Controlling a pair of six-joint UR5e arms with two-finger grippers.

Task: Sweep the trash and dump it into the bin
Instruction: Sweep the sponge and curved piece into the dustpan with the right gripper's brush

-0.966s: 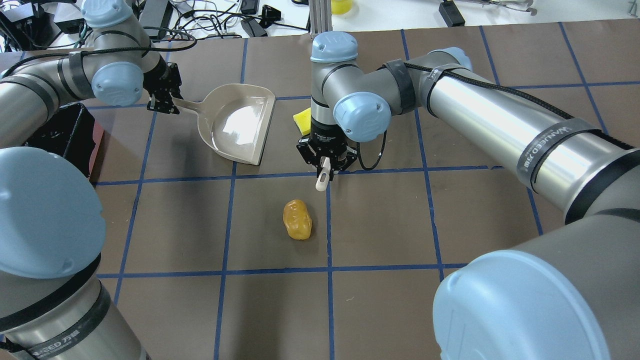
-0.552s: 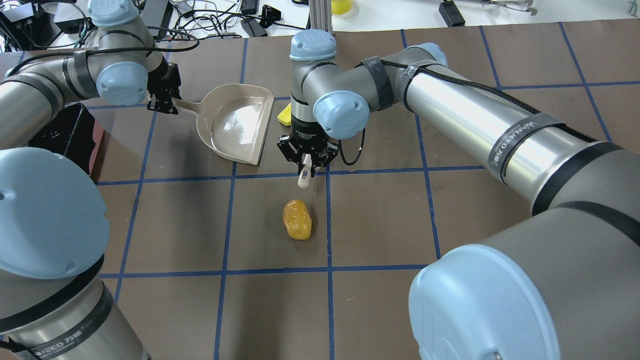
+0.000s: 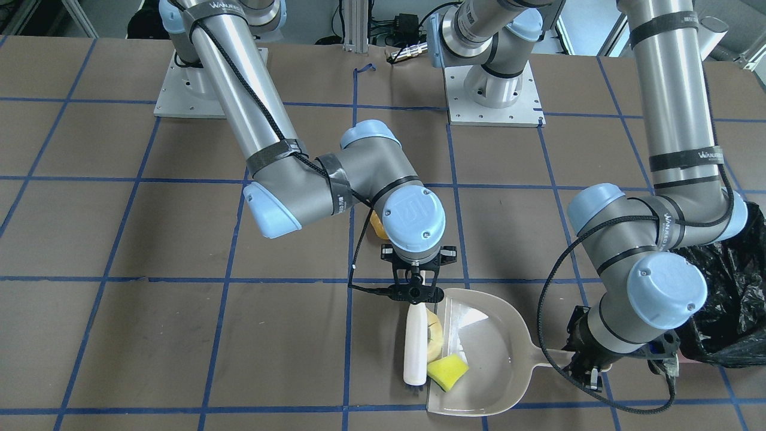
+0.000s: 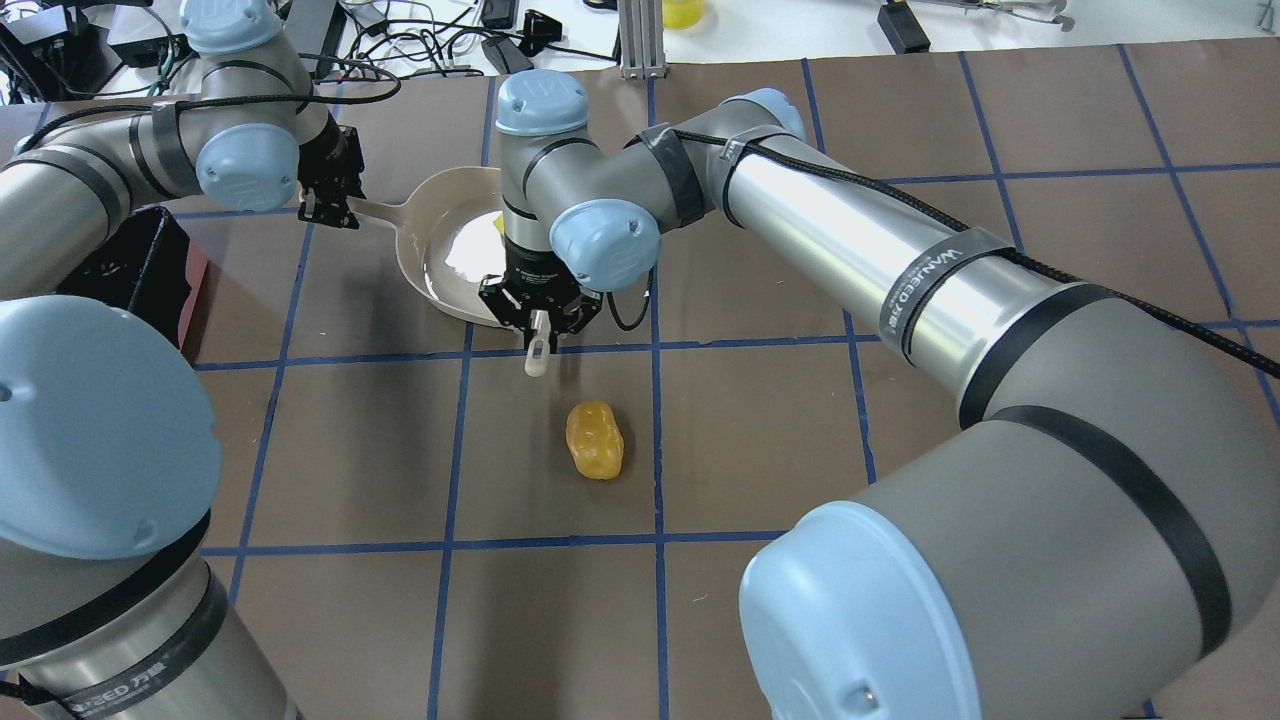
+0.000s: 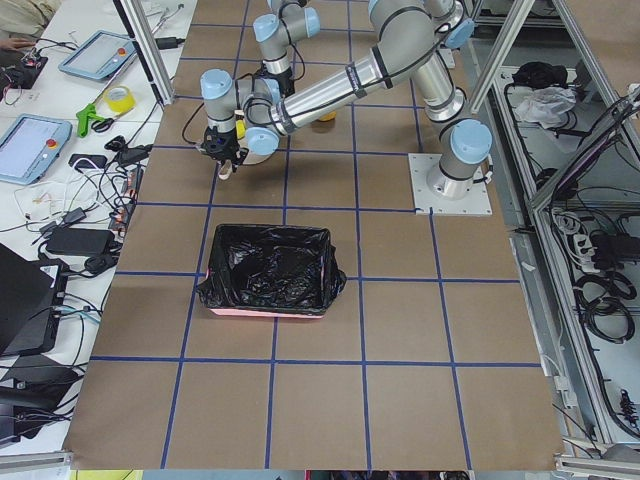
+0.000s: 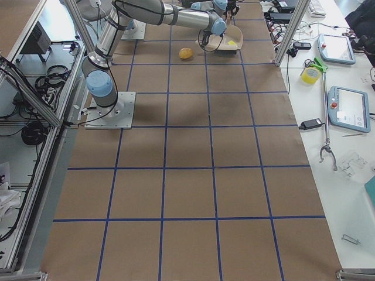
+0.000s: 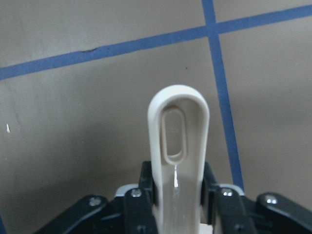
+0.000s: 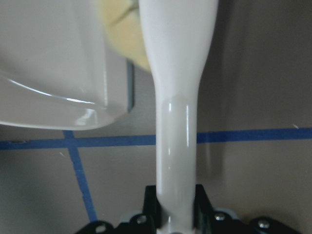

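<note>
Bin (image 5: 268,270) mid-frame in left-side view. Dustpan (image 3: 491,359) lower right in front view, left gripper (image 4: 328,205) clamped on its handle. Right gripper (image 3: 414,288) closed on brush (image 3: 414,344), mid-sweep I reckon. Orange lump (image 4: 594,439) centre of overhead view, unswept on counter, so nxt target. Ring piece (image 3: 435,335) at pan mouth, wedge (image 3: 447,370) on lip; both need pushing further in.

On the tabletop (image 4: 760,440), by the overhead view's clock: dustpan (image 4: 440,270) central, bin (image 4: 140,265) at its 9 o'clock, lump (image 4: 594,440) at 5 o'clock, well apart. Along the dustpan's mouth at 3 o'clock, brush (image 3: 414,341); between brush and lip, ring piece (image 3: 435,335); on the lip, wedge (image 3: 447,370).
</note>
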